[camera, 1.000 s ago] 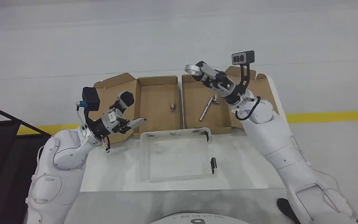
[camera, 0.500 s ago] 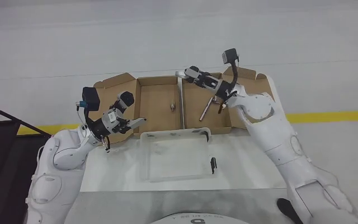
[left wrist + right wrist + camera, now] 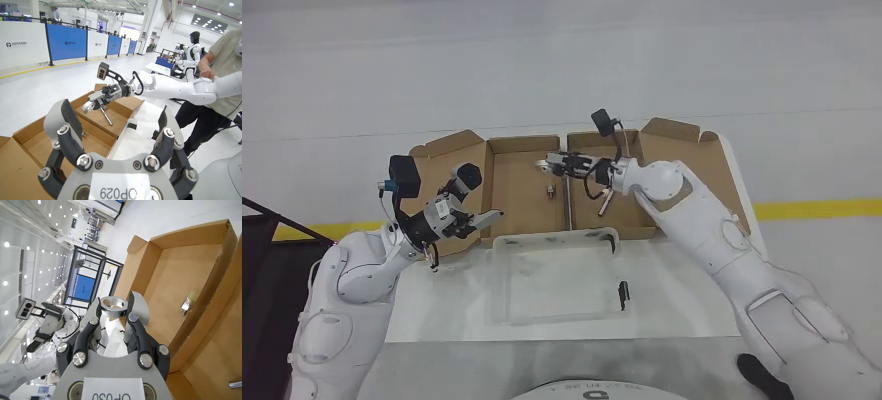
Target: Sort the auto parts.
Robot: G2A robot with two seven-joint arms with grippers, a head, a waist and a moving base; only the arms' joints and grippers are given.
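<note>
- Right arm had swung across from the far edge of the right box (image 3: 634,215) toward the robot's left since 1.0 s ago; the left arm had not shifted.
- Right gripper (image 3: 115,303) was clamped on a metal ring (image 3: 111,311), fingers pressed against its outer wall on 2 sides.
- In the top view the ring (image 3: 543,163) hung over the far end of the left box (image 3: 517,190), just past the divider between the 2 boxes and not yet released.
- Left gripper (image 3: 115,113) was beside the left box's open flap with its fingers wide apart and nothing between them.
- Left box: 1 small threaded fitting (image 3: 551,190) lay on the floor near the divider wall.
- Right box: 1 metal rod (image 3: 106,117) lay slanted on the floor, partly under the right arm in the top view.
- Clear tray (image 3: 504,300), nearer the robot than the boxes, looked bare inside.
- 1 small black part (image 3: 622,293) sat at the tray's right edge; I could not tell whether it was inside or just outside the wall.
- Progress judged: 2 parts were boxed, 1 was in hand, and the black part was unsorted, so the job looked past halfway.
- Remaining, as judged: release the ring, probably into the left box, then sort the black part.
</note>
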